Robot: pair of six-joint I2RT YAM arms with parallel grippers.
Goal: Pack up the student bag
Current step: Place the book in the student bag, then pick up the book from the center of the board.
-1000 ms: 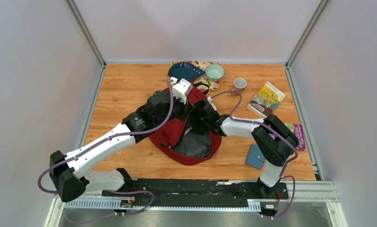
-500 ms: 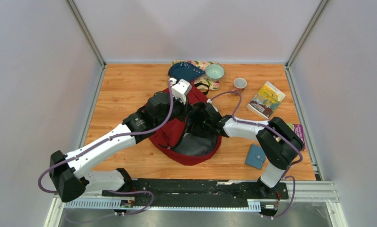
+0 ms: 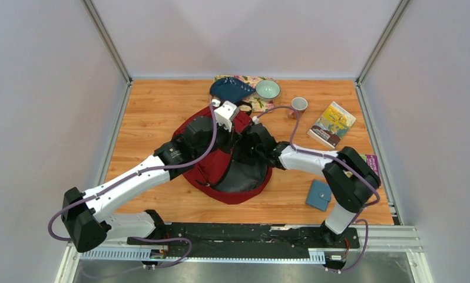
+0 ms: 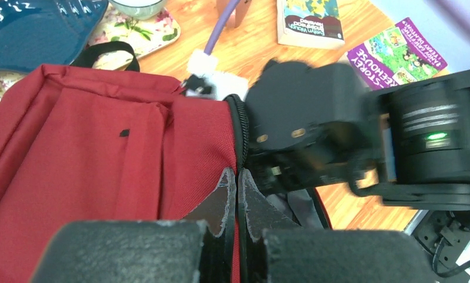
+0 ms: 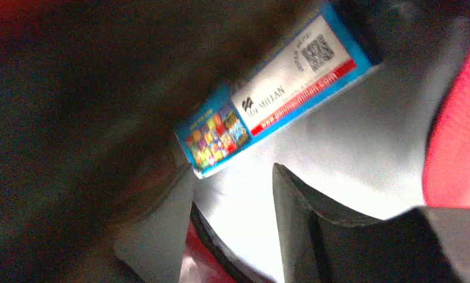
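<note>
The left hand (image 4: pixel 237 175) is clamped tight, its tips at the black zipper rim of the student bag (image 4: pixel 73 153). Whether fabric is pinched between them cannot be told. The bag lies mid-counter (image 3: pixel 156 112), its grey-lined mouth open on its near right side. Inside that mouth the right hand (image 5: pixel 232 183) stands partly open, gripping nothing, and a blue-edged book (image 5: pixel 274 94) lies in the bag just past its tips. At the far edge a floral tray (image 4: pixel 144 32) carries a dark blue plate (image 3: pixel 229 88) and a green bowl (image 3: pixel 268 89). Further right sit a cup (image 3: pixel 299 105), a paperback (image 3: pixel 333 124), a purple booklet (image 3: pixel 371 162) and, nearer, a blue wallet (image 3: pixel 318 194).
</note>
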